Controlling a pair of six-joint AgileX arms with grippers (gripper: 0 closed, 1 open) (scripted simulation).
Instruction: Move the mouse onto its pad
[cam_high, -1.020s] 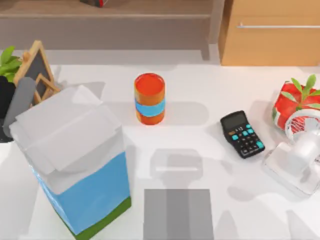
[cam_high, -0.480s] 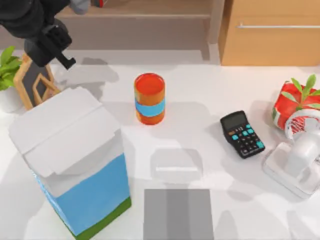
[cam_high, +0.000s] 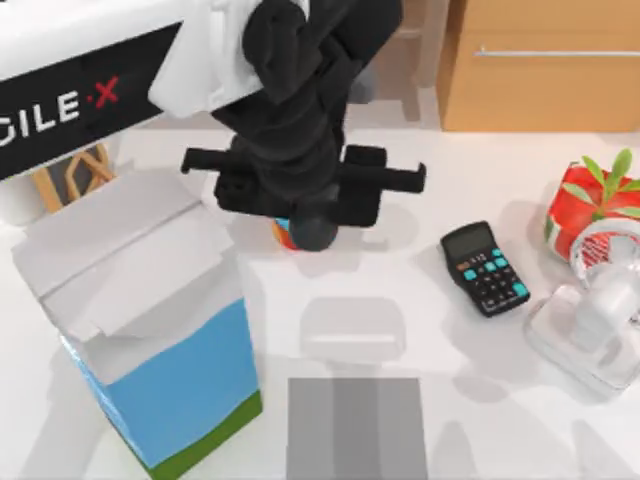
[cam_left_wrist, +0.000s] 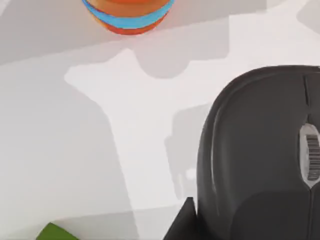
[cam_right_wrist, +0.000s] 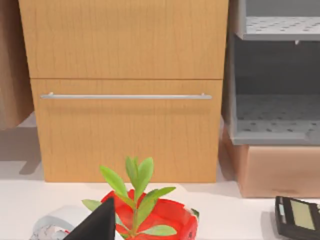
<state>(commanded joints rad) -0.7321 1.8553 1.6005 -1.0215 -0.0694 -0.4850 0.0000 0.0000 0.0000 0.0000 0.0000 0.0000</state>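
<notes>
The mouse (cam_left_wrist: 260, 160), black and glossy with a scroll wheel, hangs above the white table close to the left wrist camera. From above it shows as a dark rounded lump (cam_high: 315, 228) under my left gripper (cam_high: 305, 190), which is shut on it over the orange cup (cam_high: 283, 236). One black finger (cam_left_wrist: 182, 222) sits against the mouse's side. The pad (cam_high: 357, 428), grey with a darker middle band, lies flat at the front edge, well in front of the gripper. My right arm (cam_high: 590, 320) is parked at the right edge, its finger (cam_right_wrist: 97, 225) apart from anything.
A tall blue and white carton (cam_high: 150, 320) stands front left. The black calculator (cam_high: 486, 268) lies right of centre. A red potted plant (cam_high: 585, 205) and a white ring-shaped object (cam_high: 605, 245) crowd the right edge. Wooden drawers (cam_right_wrist: 125, 100) stand behind the table.
My left arm has swung from the back left corner to the table's middle, and now hangs above the orange cup with the mouse. The right arm has barely shifted.
</notes>
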